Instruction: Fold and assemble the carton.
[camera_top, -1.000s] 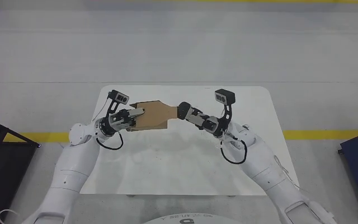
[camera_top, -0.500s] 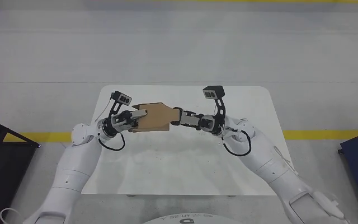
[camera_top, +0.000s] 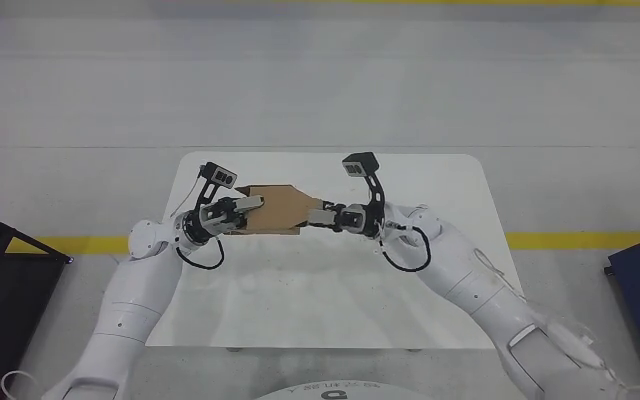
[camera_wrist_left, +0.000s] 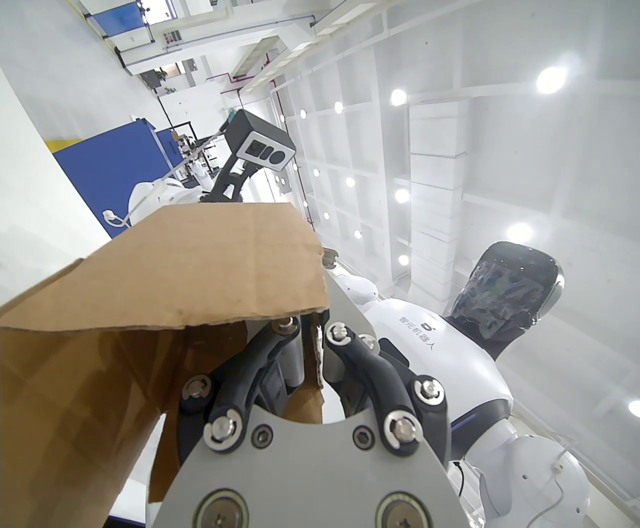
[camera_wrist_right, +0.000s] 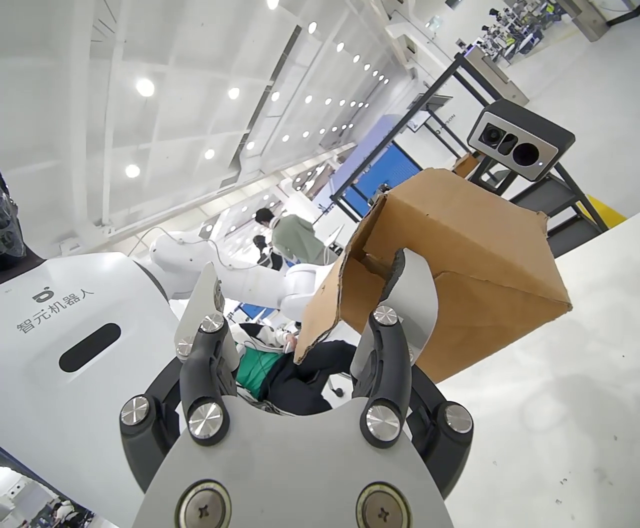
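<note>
A brown carton sits at the back middle of the white table, partly folded with an open end. My left gripper holds its left side. In the left wrist view the carton has one flap pinched between the shut fingers of the left gripper. My right gripper is at the carton's right end. In the right wrist view the right gripper stands open. One of its fingers lies against the carton at the open end, and the other finger is clear of it.
The table's front half and right side are bare white surface. A dark rack stands on the floor at the left, and a blue object at the right edge. A yellow floor line runs behind.
The right arm has swung left and its wrist has turned, bringing the right gripper up to the carton's right end. The left gripper has kept its hold and the carton has barely shifted.
</note>
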